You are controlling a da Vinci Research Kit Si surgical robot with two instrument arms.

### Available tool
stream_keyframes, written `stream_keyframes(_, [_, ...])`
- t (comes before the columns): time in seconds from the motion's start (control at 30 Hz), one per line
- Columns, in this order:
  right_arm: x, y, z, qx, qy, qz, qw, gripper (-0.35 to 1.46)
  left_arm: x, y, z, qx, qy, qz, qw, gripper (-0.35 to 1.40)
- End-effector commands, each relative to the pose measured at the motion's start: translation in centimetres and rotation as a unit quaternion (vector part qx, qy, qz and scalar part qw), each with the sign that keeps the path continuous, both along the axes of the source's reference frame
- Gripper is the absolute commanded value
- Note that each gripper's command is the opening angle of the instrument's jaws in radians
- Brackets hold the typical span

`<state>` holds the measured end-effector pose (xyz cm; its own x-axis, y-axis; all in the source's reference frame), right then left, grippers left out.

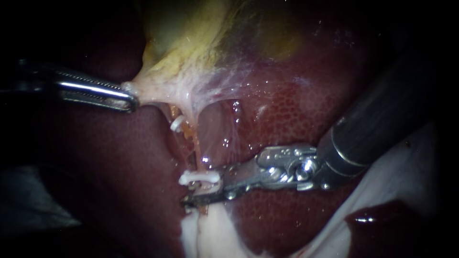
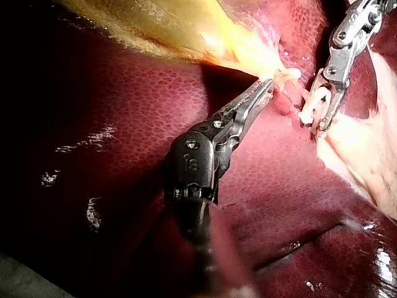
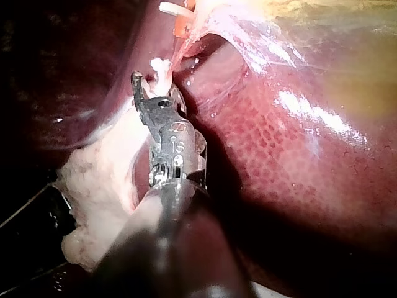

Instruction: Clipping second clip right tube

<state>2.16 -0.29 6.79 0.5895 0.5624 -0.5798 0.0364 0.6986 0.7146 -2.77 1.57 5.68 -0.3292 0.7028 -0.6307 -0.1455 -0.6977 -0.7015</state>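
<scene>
In the endoscope view a thin pale tube runs down from the stretched gallbladder. A white clip sits on its upper part. Lower down, a second white clip lies across the tube along the upper jaw of my right instrument. Its jaws stand open, one on each side of the tube, the dark lower jaw under the clip. My left instrument is shut on the gallbladder's pale edge and holds it taut to the left. The left wrist view shows the same grip and the lower clip.
Dark red liver surrounds the tube on both sides. Whitish tissue lies below the jaws, and a pale sheet runs under the right shaft. In the right wrist view a white lumpy mass lies beside my right instrument.
</scene>
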Motion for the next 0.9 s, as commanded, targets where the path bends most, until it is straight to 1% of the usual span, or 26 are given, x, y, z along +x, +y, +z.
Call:
stream_keyframes(0.03, [0.0,0.0,0.0,0.0,0.0,0.0,1.0,0.2,0.0,0.0,0.0,0.0,0.0,0.0,1.0,-0.35])
stream_keyframes(0.07, [0.0,0.0,0.0,0.0,0.0,0.0,1.0,0.28,0.0,0.0,0.0,0.0,0.0,0.0,1.0,-0.35])
stream_keyframes(0.1, [0.01,0.01,0.01,-0.001,0.003,0.005,1.0,0.38,0.0,0.0,0.0,0.0,0.0,0.0,1.0,-0.35])
stream_keyframes(0.17, [0.01,0.02,0.02,-0.002,0.008,0.011,0.9999,0.44,0.0,0.0,0.0,0.0,0.0,0.0,1.0,-0.35])
stream_keyframes(0.2, [0.01,0.04,0.03,-0.004,0.011,0.019,0.9998,0.47,0.0,0.0,0.0,0.0,0.0,0.0,1.0,-0.35])
stream_keyframes(0.27, [-0.01,0.06,0.04,-0.011,0.006,0.03,0.9995,0.5,0.01,0.0,0.0,0.0,0.0,0.0,1.0,-0.35])
stream_keyframes(0.43, [-0.15,0.18,0.02,-0.008,0.006,0.033,0.9994,0.5,0.02,-0.01,0.0,0.0,0.0,0.0,1.0,-0.35])
stream_keyframes(0.6, [-0.29,0.35,-0.02,-0.002,0.007,0.044,0.999,0.5,0.02,-0.01,0.0,0.0,0.0,0.0,1.0,-0.35])
stream_keyframes(0.67, [-0.32,0.39,-0.03,-0.001,0.01,0.046,0.9989,0.5,0.02,-0.01,0.0,0.0,0.0,0.0,1.0,-0.35])
stream_keyframes(0.9, [-0.37,0.5,-0.11,0.004,0.011,0.046,0.9989,0.5,0.02,-0.01,0.0,0.0,0.0,0.0,1.0,-0.35])
